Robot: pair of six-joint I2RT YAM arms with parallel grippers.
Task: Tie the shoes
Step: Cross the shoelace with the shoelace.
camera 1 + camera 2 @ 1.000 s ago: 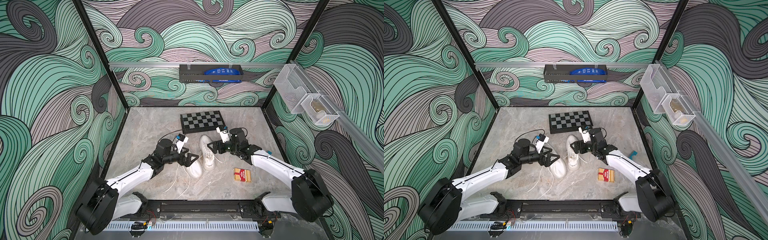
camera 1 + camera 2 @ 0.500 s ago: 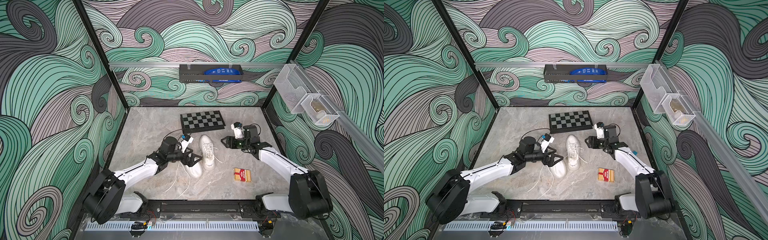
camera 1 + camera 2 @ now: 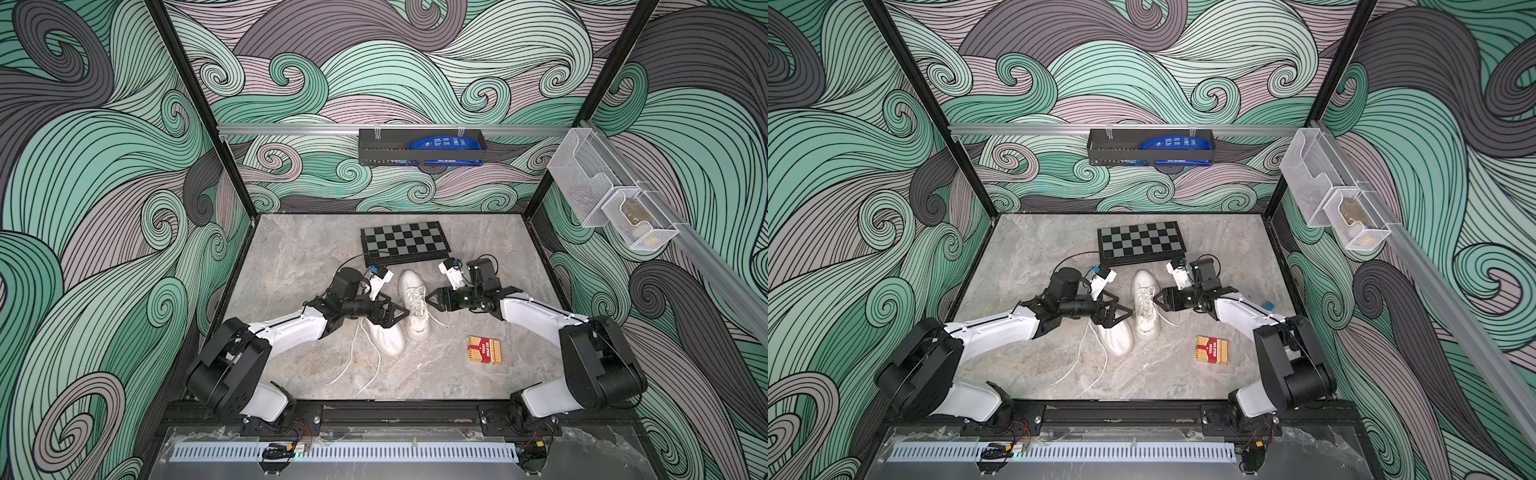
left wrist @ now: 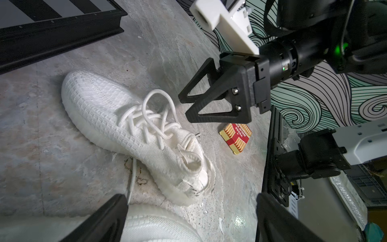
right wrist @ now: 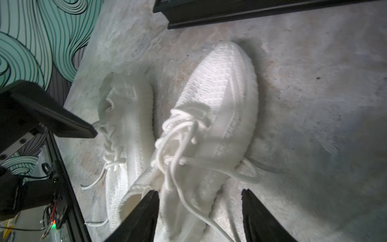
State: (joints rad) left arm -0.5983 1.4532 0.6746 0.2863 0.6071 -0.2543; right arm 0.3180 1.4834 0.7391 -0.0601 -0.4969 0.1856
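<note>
Reaching in: my left hand [image 3: 402, 318] and right hand [image 3: 429, 300], both apart and empty, flank the white knit sneakers [image 3: 409, 282]; next, I think, pinch a loose thin white lace [image 4: 132, 178].

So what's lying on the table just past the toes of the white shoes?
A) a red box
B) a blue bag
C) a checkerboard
C: in both top views the black-and-grey checkerboard lies flat just beyond the toes of the white shoes.
</note>
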